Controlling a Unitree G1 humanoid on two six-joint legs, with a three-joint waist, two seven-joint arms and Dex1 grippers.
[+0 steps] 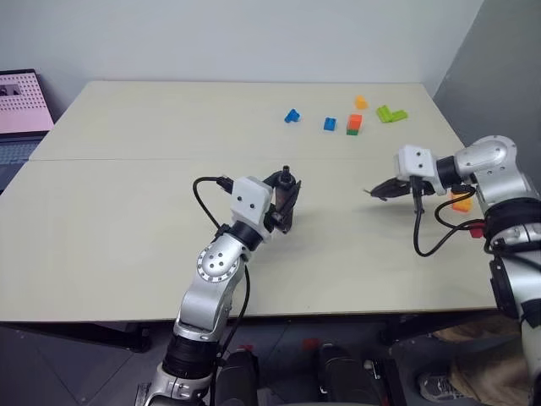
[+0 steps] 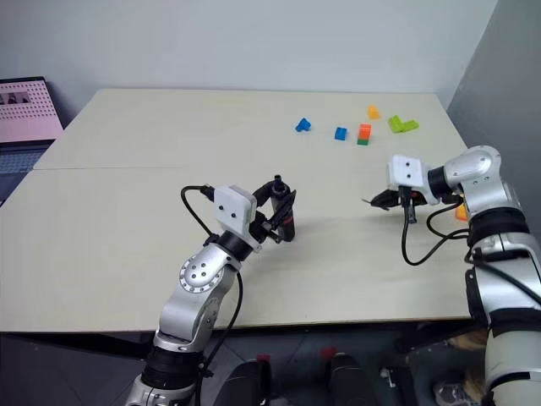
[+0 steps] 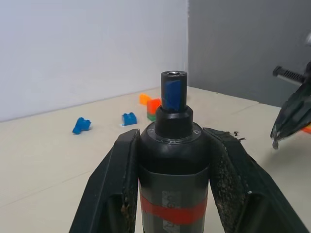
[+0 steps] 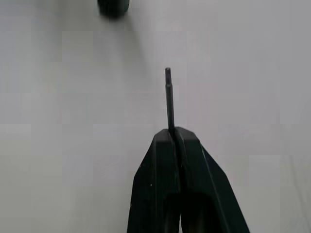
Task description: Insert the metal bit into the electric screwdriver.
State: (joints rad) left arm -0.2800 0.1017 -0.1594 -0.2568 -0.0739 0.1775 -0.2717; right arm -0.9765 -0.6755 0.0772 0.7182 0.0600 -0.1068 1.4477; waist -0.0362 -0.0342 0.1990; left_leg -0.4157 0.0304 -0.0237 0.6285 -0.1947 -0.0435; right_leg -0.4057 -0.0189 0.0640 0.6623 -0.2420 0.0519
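Observation:
The electric screwdriver point(image 3: 172, 160), black with a red band, stands nearly upright in my left gripper point(image 1: 283, 201), which is shut on its body at mid-table; its open socket end point(image 3: 173, 74) points up. My right gripper point(image 1: 378, 191) hovers above the table to the right of it, shut on the metal bit point(image 4: 168, 97). The thin grey rod sticks straight out past the pinched fingertips point(image 4: 165, 141) towards the screwdriver. A clear gap of table separates the bit's tip from the screwdriver. In the left wrist view the right gripper point(image 3: 284, 131) shows at the side, apart from the socket.
Several coloured bricks lie at the table's far right: two blue point(image 1: 292, 116), an orange on green point(image 1: 354, 124), an orange point(image 1: 361, 102), a green point(image 1: 390, 113). Another orange brick point(image 1: 461, 202) lies by my right arm. A laptop point(image 1: 21, 110) sits off the table's left.

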